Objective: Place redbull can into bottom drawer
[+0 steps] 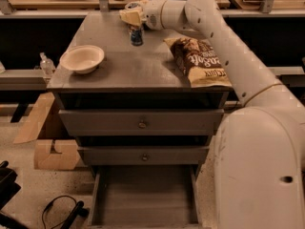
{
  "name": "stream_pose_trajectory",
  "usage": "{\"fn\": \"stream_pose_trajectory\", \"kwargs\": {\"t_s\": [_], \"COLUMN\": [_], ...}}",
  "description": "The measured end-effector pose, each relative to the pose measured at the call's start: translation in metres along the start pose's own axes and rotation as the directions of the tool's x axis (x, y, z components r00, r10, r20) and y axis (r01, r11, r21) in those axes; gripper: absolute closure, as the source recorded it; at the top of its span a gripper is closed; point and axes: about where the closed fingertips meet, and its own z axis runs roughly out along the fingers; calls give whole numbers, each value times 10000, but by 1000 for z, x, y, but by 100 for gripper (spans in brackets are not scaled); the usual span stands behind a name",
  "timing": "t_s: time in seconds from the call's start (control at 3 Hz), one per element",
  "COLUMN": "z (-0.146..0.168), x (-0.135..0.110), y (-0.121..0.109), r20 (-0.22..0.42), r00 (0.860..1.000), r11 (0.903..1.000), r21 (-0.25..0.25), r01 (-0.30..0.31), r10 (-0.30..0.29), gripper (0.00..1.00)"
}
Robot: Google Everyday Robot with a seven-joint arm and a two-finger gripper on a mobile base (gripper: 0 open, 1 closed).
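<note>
The redbull can [137,35], slim and blue-silver, is upright at the back middle of the grey cabinet top [128,70]. My gripper [132,18] reaches in from the right and is around the can's upper part, shut on it. The can hangs in the gripper, close to the surface. The bottom drawer [143,199] is pulled open at the foot of the cabinet, showing a bare grey floor and low side walls. It lies well below and in front of the can.
A white bowl [82,58] sits on the left of the cabinet top and a brown chip bag [198,58] on the right under my arm. Two shut drawer fronts with knobs [142,124] are above the open drawer. Cardboard pieces [52,151] and a cable lie on the floor at left.
</note>
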Motion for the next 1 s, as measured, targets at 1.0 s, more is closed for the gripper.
{"fn": "stream_pose_trajectory", "kwargs": {"t_s": [1.0], "z": [-139], "x": [-70], "y": [127], "r20": [707], "r00": [9941], "r11": [9960], "r21": [-280], "r01": [844], "r10": [-822], "gripper": [100]}}
